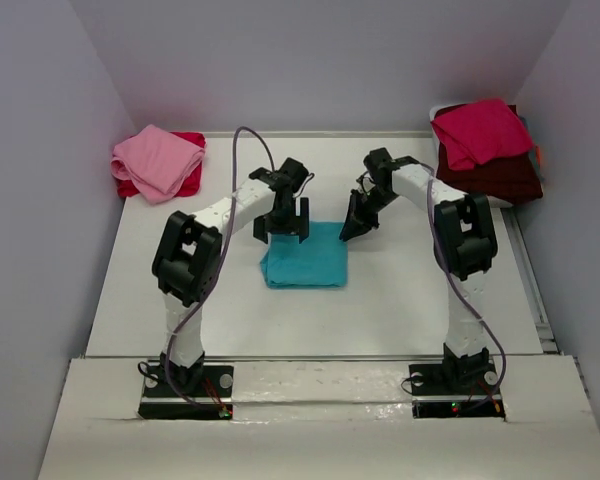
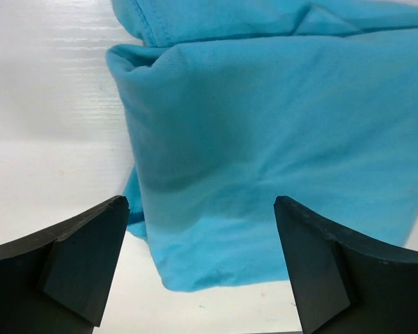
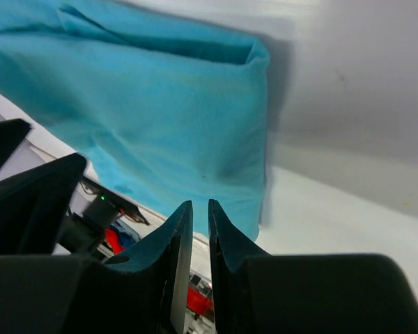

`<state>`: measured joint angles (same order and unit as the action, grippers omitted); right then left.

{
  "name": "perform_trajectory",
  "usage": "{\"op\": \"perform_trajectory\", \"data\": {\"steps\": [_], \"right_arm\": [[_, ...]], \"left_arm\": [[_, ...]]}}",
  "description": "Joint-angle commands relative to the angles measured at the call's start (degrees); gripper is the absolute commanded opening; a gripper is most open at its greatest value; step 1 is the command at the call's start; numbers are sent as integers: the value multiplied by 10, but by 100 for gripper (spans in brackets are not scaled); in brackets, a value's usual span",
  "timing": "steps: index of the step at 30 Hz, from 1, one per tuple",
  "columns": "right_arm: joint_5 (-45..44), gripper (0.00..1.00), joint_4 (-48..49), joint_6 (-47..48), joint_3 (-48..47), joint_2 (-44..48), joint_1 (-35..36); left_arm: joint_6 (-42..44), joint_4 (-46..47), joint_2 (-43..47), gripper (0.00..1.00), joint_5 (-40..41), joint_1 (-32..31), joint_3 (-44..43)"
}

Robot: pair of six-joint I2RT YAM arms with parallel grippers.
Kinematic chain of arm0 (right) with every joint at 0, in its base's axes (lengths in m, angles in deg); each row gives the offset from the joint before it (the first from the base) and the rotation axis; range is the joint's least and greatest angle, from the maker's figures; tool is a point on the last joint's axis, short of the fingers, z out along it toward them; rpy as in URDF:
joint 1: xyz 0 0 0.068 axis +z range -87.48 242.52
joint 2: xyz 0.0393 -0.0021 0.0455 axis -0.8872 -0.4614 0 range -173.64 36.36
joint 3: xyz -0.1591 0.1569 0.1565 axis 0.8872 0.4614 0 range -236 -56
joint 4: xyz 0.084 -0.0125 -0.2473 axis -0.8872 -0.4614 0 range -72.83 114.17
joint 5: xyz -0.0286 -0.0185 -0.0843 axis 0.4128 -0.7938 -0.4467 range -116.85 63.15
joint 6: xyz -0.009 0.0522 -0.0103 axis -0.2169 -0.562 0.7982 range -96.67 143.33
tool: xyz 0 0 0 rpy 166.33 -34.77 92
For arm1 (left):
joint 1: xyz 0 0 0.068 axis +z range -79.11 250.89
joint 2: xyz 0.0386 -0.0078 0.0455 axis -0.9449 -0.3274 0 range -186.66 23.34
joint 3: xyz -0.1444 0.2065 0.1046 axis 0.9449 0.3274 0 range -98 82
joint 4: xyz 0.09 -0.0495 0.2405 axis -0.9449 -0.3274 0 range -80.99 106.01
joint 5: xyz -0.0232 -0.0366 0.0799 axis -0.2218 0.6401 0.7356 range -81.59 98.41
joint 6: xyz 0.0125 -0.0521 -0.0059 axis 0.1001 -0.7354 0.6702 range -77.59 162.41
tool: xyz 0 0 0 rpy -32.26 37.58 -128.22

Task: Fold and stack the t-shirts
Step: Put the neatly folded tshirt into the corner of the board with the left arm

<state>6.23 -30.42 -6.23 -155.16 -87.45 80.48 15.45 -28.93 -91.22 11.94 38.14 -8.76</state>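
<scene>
The turquoise t-shirt (image 1: 305,258) lies folded into a small rectangle in the middle of the white table. My left gripper (image 1: 280,228) hovers over its far left part with the jaws wide open and empty; in the left wrist view the shirt (image 2: 279,139) fills the space between my fingers (image 2: 200,205). My right gripper (image 1: 352,230) is at the shirt's far right corner, shut with only a thin slit between the fingers and nothing in it. In the right wrist view (image 3: 199,203) the shirt (image 3: 146,118) lies just beyond the fingertips.
A pink shirt (image 1: 158,160) lies on a red one (image 1: 192,180) at the back left. A crimson shirt (image 1: 480,130) lies on a dark maroon one (image 1: 500,178) at the back right, by a white container (image 1: 442,108). Walls close in on three sides.
</scene>
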Motion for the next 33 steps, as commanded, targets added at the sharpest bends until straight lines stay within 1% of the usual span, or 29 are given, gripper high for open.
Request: {"op": "perform_trajectory", "data": {"steps": [1,4,7,10,16,17,22,29,33], "right_arm": [[30,21,3,21,28,33,41],[37,22,17,14,45,41,50],[34,22,24,12,62,48,71],[36,22,35,6,84,56,76],[36,22,47,11,114,56,76],[35,22,48,10,114,55,76],[34,22,55,14,130,51,76],[34,22,61,15,136,41,76],[37,22,67,15,141,38,76]], "left_arm": [[-27,4,78,99,-6,12,6],[-30,7,95,99,-3,17,22],[-33,20,112,99,-7,30,55],[-36,40,136,99,-19,41,98],[-47,87,153,99,-36,58,185],[-48,102,155,99,-62,58,204],[-57,144,164,99,-103,70,258],[-65,192,169,99,-164,81,299],[-75,223,182,99,-183,102,329]]}}
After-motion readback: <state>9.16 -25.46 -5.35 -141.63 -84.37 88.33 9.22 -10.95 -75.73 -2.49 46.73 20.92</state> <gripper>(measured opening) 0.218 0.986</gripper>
